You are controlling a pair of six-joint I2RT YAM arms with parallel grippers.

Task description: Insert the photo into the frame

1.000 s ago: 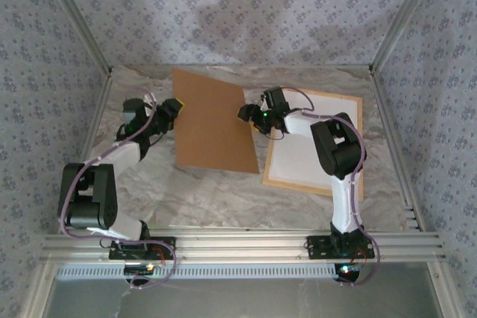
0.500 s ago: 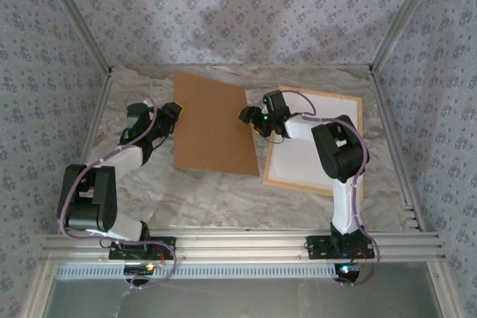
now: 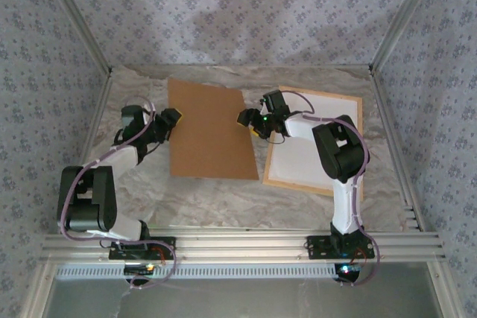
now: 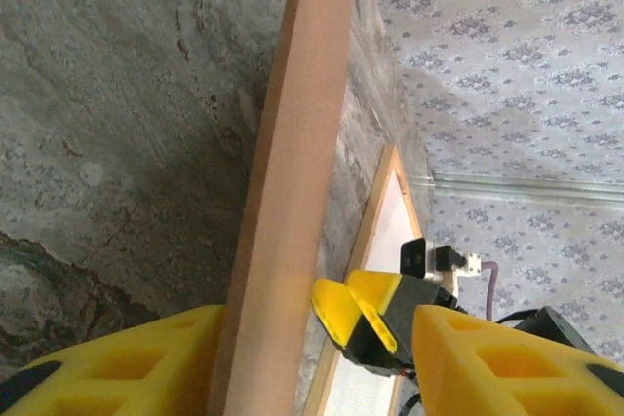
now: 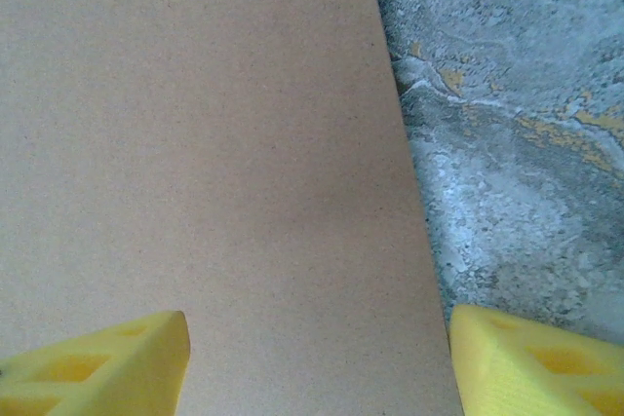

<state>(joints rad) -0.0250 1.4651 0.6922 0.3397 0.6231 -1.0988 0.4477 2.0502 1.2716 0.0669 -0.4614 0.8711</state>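
Note:
The light wooden frame (image 3: 358, 121) lies at the right of the table with a white sheet (image 3: 305, 150) inside it; the photo's picture side is out of view. A plain brown backing board (image 3: 209, 130) lies left of the frame. My left gripper (image 3: 170, 118) is at the board's left edge. In the left wrist view the board (image 4: 292, 192) runs edge-on between the left gripper's (image 4: 317, 338) open fingers, against one and apart from the other. My right gripper (image 3: 250, 118) stands open over the board's right edge, and the right wrist view has the board (image 5: 214, 143) between its spread fingers (image 5: 317, 338).
The marbled table top (image 3: 223, 195) is bare in front of the board and frame. Patterned walls enclose the back and both sides. In the left wrist view the frame's wooden edge (image 4: 375, 211) and the other arm's yellow fingers (image 4: 366, 314) lie beyond the board.
The board has shifted left and toward the front and now looks flatter on the table. My left gripper has opened wider and slid slightly toward the front. The right arm has barely moved.

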